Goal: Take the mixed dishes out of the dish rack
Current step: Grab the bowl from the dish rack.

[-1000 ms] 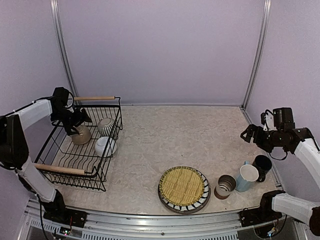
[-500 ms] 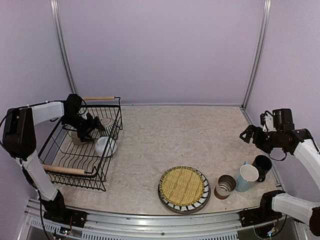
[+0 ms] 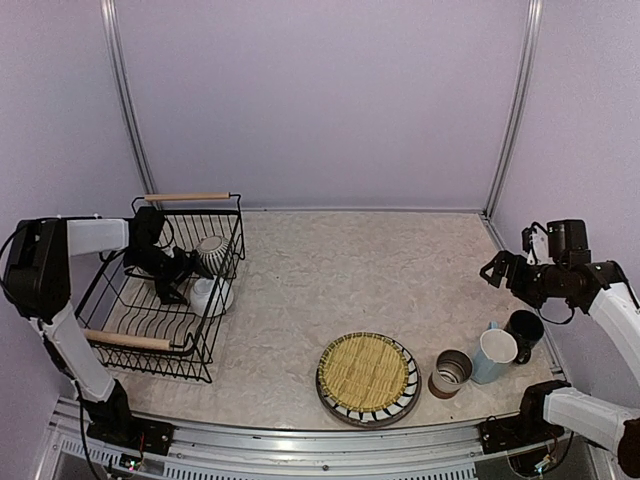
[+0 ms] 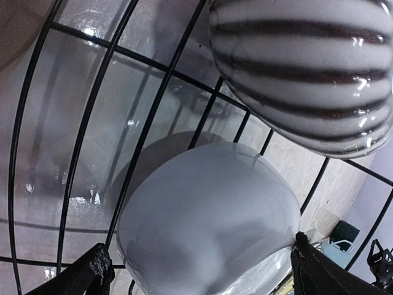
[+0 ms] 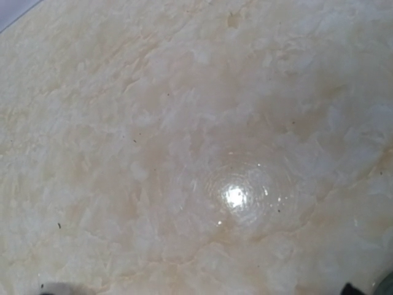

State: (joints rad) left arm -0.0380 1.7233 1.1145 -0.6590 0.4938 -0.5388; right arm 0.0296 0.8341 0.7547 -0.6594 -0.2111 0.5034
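Inside nine-o'clock dish rack (image 3: 205, 345): one white bowl (image 4: 209, 215), one striped pot (image 4: 301, 67); my left gripper (image 4: 202, 273) reaches in, right gripper (image 3: 495, 270) aloft, both spread wide.

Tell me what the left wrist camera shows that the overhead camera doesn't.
Only the left wrist view: a close-up of the left gripper, open, with one fingertip on either side of the white bowl. Only the overhead view: the dish rack with its wooden handles. Both: the white bowl, the grey-striped pot next to it, the rack's black wires, the light blue mug, black mug, the right gripper, and a bit of the yellow woven mat.
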